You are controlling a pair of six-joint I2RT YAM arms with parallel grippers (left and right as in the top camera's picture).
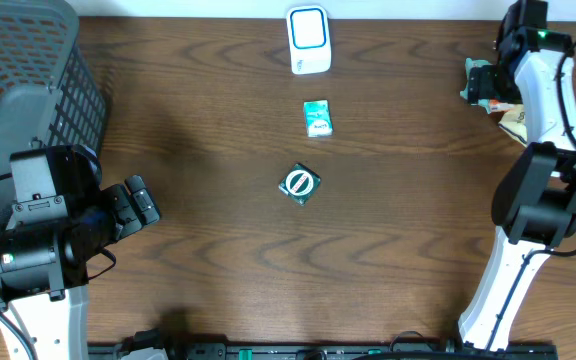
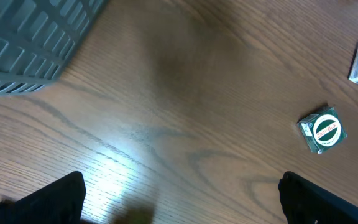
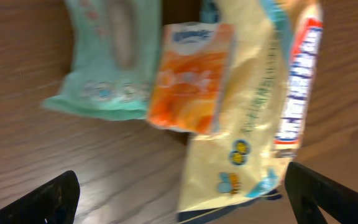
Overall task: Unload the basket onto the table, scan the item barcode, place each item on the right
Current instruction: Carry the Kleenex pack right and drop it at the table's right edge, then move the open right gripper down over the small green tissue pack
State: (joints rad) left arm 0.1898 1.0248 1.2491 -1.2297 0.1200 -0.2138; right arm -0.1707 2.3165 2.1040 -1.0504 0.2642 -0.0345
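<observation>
Dark wood table (image 1: 198, 270) lies beneath both my arms. My right pincer (image 3: 185, 202) hangs with its fingers wide apart and empty over the orange packet (image 3: 191, 81), which lies between a teal packet (image 3: 104, 62) and a yellow bag (image 3: 253, 112) (well apart from the white scanner (image 1: 308, 40)). My left pincer (image 1: 140, 203) is spread too, holding nothing.

L gripper (image 2: 179, 186), R gripper (image 3: 180, 177): fingers (image 2: 48, 202) apart

Bright, even light, soft glare on the table (image 2: 129, 168), right-wrist packets (image 3: 191, 81) blurred
</observation>
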